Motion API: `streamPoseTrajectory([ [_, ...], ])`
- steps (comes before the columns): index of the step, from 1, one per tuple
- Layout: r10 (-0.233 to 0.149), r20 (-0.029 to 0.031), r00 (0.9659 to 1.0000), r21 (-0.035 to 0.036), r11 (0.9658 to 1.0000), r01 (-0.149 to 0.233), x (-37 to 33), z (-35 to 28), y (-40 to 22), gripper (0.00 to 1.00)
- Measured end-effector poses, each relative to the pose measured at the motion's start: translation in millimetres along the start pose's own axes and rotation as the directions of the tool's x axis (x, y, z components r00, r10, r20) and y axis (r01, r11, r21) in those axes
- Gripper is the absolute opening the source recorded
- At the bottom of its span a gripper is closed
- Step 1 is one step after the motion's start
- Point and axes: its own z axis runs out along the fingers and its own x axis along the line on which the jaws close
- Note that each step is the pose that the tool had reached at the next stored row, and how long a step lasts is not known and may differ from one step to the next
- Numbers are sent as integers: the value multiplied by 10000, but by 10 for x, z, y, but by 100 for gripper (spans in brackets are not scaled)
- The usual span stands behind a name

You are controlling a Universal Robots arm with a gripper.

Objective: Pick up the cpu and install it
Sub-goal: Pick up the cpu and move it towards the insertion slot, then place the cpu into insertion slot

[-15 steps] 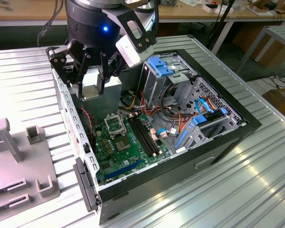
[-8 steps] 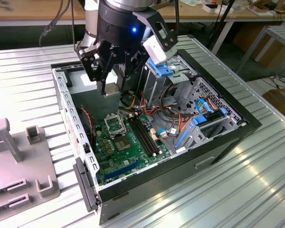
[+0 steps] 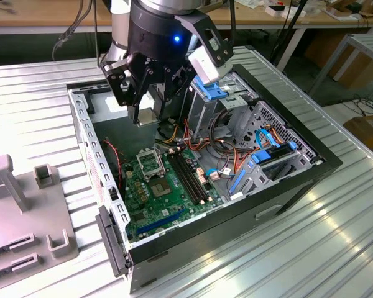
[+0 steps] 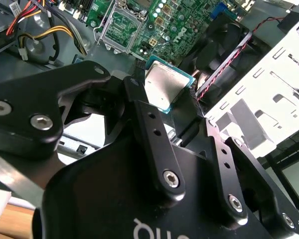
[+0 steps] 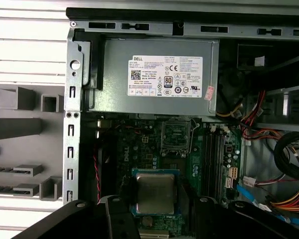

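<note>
Gripper [image 3: 148, 115] clamps cpu [image 5: 155, 193] by its edges, hanging over motherboard [image 5: 142, 152], seemingly near but apart from silver-framed socket [image 5: 176, 135].

cpu [image 4: 164, 89] between the fingers [image 4: 135, 92], above the motherboard [image 3: 168, 192] and the open computer case [image 3: 298, 180]

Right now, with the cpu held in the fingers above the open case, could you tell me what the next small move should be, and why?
Probably a short sideways shift to centre the cpu over the empty socket, without descending yet. The fingers clamp it well above the board, and in the first wrist view it looks offset from the socket.
</note>
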Motion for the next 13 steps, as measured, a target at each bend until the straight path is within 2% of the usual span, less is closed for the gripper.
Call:
streamPoseTrajectory([
  [11, 2, -1, 10000, 14, 10000, -2, -29, 0, -6, 47],
  [13, 0, 0, 10000, 12, 10000, 0, -41, 18, -7, 47],
])
